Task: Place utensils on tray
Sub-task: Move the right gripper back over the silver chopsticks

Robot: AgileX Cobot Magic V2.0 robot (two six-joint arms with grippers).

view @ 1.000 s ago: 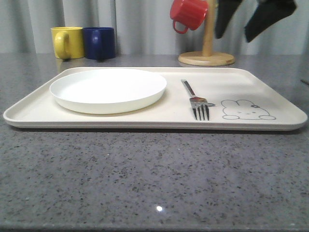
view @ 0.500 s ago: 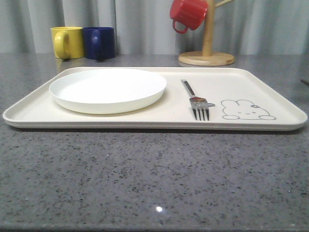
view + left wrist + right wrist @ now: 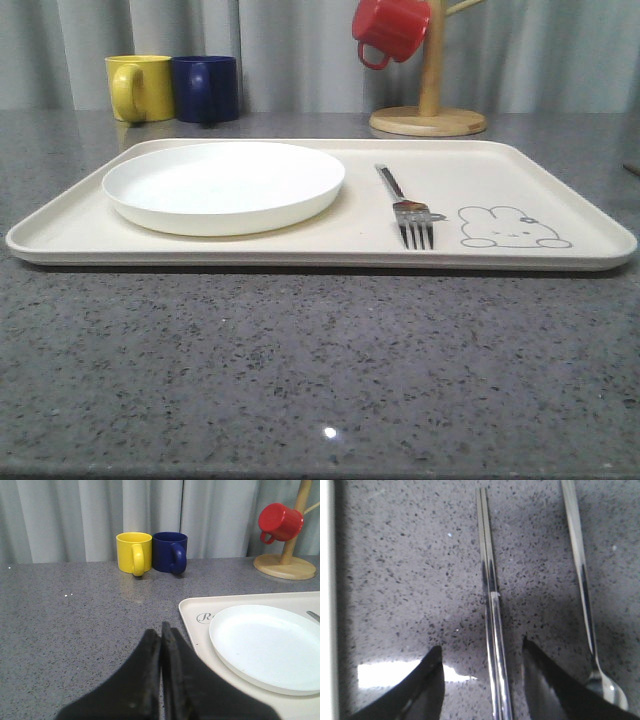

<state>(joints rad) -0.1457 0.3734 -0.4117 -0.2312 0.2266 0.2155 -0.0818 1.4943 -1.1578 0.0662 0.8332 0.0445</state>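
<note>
Grey speckled worktop (image 3: pixel 320 370) with pale curtains behind. Tray (image 3: pixel 560 262) holds a white plate (image 3: pixel 224 185) and a fork (image 3: pixel 408 208) lying beside the rabbit drawing (image 3: pixel 512 228). Yellow mug (image 3: pixel 134 553) and blue mug (image 3: pixel 170 552) stand touching, well beyond the left gripper (image 3: pixel 161 630), whose fingers (image 3: pixel 148 645) are pressed together with nothing between, just beside the tray corner. Red mug (image 3: pixel 390 28) hangs on a wooden stand (image 3: pixel 428 120). Right gripper (image 3: pixel 482 655) is part open, fingers (image 3: pixel 427 667) either side of the chopsticks (image 3: pixel 491 605) on the worktop, not touching them; spoon (image 3: pixel 587 605) lies just outside one finger
</note>
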